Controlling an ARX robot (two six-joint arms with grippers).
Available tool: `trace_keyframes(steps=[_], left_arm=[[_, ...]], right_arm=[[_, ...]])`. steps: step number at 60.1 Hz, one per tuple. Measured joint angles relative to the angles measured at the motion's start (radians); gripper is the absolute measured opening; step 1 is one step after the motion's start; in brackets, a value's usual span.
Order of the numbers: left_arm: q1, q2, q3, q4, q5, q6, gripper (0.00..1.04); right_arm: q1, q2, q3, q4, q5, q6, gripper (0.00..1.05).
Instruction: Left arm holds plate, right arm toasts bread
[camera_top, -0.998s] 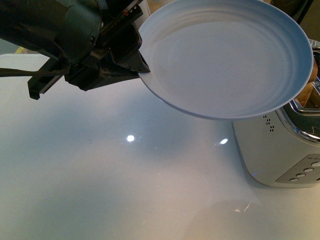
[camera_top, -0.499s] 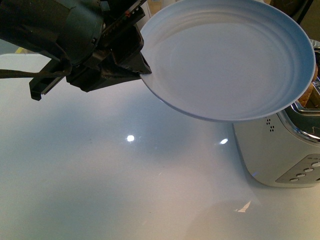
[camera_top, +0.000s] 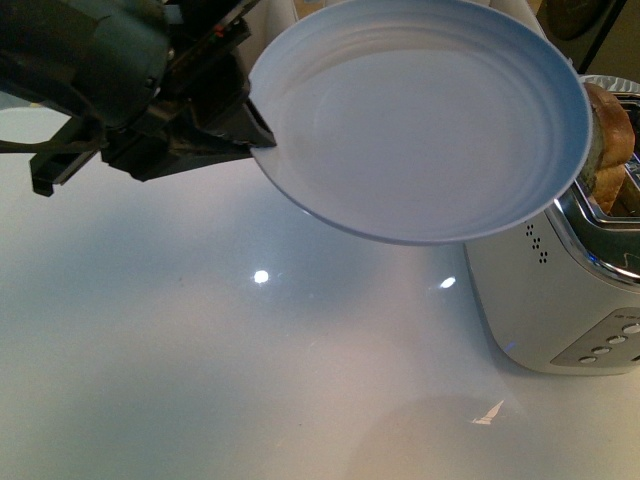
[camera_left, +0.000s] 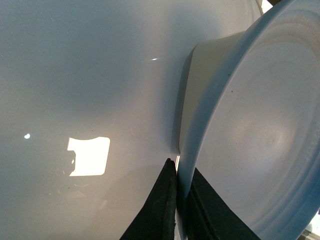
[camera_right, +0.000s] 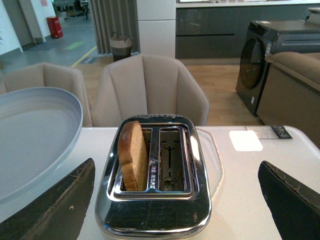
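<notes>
My left gripper (camera_top: 255, 135) is shut on the rim of the pale blue-white plate (camera_top: 420, 120), holding it in the air, tilted, above the table and partly over the toaster (camera_top: 560, 300). In the left wrist view the black fingers (camera_left: 160, 210) pinch the plate's edge (camera_left: 187, 165). The bread (camera_right: 132, 155) stands upright in one slot of the chrome toaster (camera_right: 155, 200), sticking up out of it; it also peeks past the plate's right rim (camera_top: 608, 140). My right gripper (camera_right: 175, 200) is open, fingers wide on either side of the toaster, above it. The plate (camera_right: 30, 135) is bare.
The glossy white table (camera_top: 200, 350) carries the toaster at its right side. Beige chairs (camera_right: 150, 90) stand behind the table. A white patch of glare lies on the table past the toaster. A washing machine (camera_right: 270, 55) stands in the room behind.
The left gripper and plate have shifted left and slightly up. This uncovers the bread sticking out of the toaster at the right.
</notes>
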Motion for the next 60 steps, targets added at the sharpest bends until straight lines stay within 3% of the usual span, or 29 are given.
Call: trace_keyframes(steps=[33, 47, 60], left_arm=[[0.486, -0.050, -0.190, -0.010, 0.191, 0.389, 0.03], [0.696, 0.095, -0.226, 0.020, 0.256, 0.598, 0.03], [0.825, 0.249, -0.209, 0.011, 0.286, 0.782, 0.03]], right_arm=[[0.000, 0.000, 0.000, 0.000, 0.000, 0.000, 0.96], [0.000, 0.000, 0.000, 0.000, 0.000, 0.000, 0.96], [0.000, 0.000, 0.000, 0.000, 0.000, 0.000, 0.96]])
